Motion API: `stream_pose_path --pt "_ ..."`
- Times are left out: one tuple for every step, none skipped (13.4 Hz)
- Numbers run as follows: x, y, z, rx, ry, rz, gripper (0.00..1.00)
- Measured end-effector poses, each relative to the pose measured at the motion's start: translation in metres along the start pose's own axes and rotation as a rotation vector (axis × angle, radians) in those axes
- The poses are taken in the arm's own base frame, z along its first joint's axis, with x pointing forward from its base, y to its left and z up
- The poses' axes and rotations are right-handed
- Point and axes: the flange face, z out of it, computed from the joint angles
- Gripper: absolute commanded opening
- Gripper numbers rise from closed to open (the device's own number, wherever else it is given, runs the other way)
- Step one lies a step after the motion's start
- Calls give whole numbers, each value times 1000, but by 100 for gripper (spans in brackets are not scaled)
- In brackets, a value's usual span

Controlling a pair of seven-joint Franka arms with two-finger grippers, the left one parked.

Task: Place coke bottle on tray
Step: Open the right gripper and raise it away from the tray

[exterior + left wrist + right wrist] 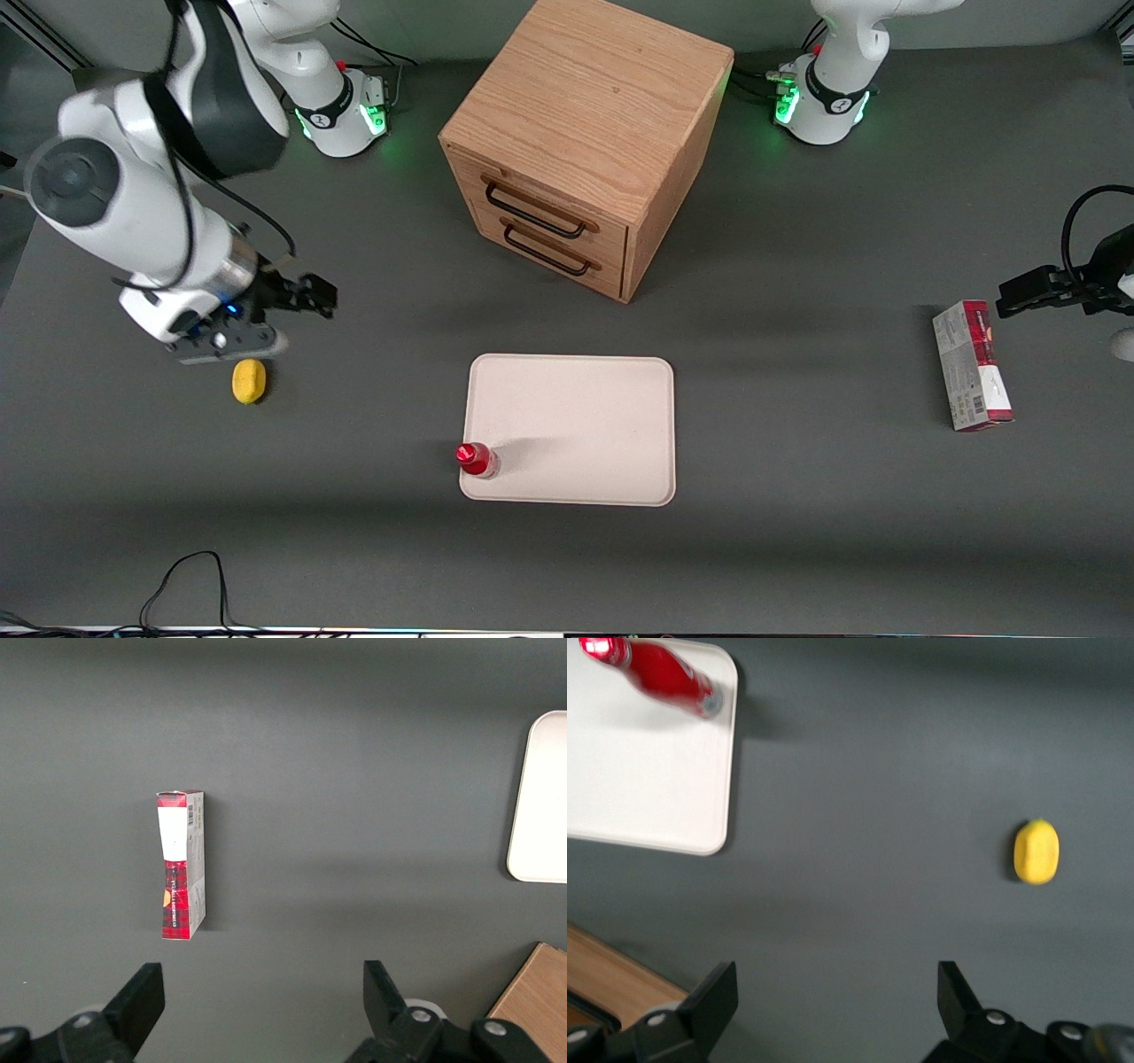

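Small red coke bottle (477, 460) with red cap stands upright on corner of flat cream-white rectangular tray (585, 416), front view. Black two-finger gripper (306, 295) hangs above table near yellow lemon-like lump (249, 381), well apart from bottle. Right wrist view: fingers (709, 1005) spread wide, holding nothing; bottle (660, 672) on tray (647, 780) corner; lump (1036, 851) on grey table (877, 815).

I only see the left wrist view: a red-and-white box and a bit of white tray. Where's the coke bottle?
Observer: The coke bottle stands upright on the tray, at the corner nearest the front camera toward the working arm's end.
Operator: Is the claw holding it?
Observer: No. The claw is open and empty, hovering near the yellow lemon, apart from the tray.
Operator: What's the brown thing?
Observer: A wooden box with two drawers, both shut.
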Motion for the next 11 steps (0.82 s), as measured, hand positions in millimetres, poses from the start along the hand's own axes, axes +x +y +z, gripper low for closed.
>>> stream_pose_path --pt "-13 16 -7 25 1 -6 100" --pt "-25 32 -15 41 0 -14 100" --pt "-35 44 -23 50 1 -18 100" --pt "-41 50 -31 56 7 -15 100" --pt "-46 52 -38 59 8 -13 100" --pt "-51 52 -43 61 3 -14 100" --pt "-55 53 -47 62 -11 -15 100" --pt "-58 55 -51 62 -25 -12 100" --pt "-59 58 -55 63 -30 -8 100" --pt "-59 60 -58 64 -29 -5 100" --pt "-59 60 -58 65 -33 -5 100"
